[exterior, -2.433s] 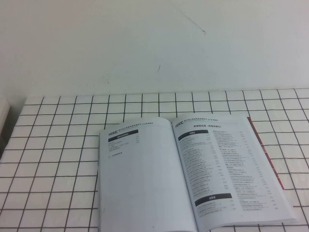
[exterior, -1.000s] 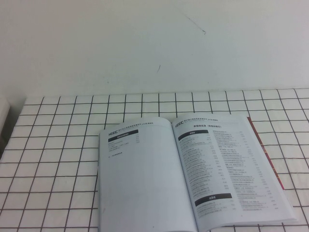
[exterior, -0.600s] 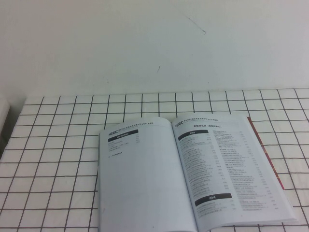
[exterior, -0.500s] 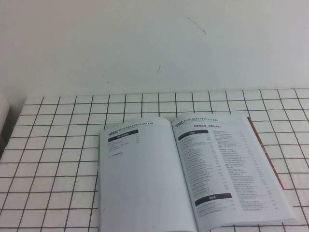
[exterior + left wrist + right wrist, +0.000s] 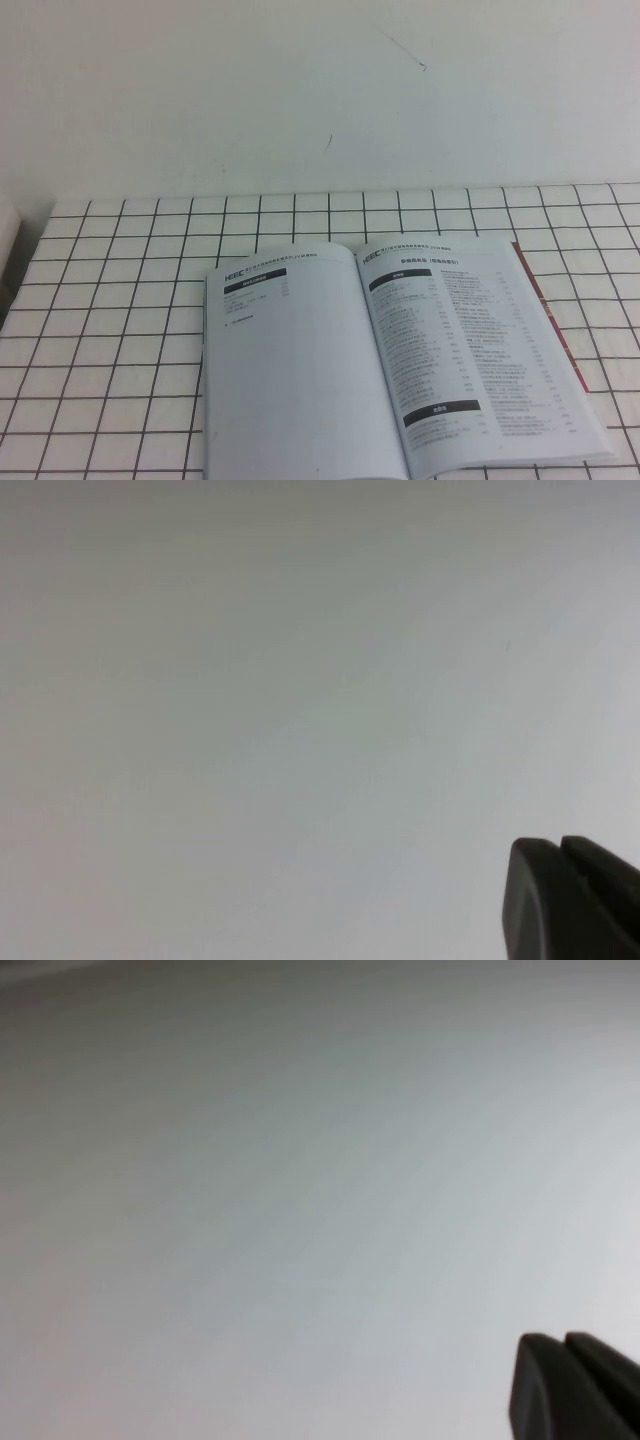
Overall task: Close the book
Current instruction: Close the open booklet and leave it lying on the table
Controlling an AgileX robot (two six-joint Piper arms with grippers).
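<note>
high view: book [image 5: 400, 360] open on table [image 5: 120, 300] | left gripper [image 5: 572, 900], right gripper [image 5: 572, 1388]: wrist cams only, state can't tell

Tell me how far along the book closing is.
Nothing done: the book lies open, pages up, on the gridded table. Nothing in hand: the left gripper and right gripper show only as dark tips in their wrist views, absent from the high view. Left: the entire closing.

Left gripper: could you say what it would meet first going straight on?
Probably only the plain whitish wall; depth unclear. Left gripper and right gripper both point at it, outside the high view.
</note>
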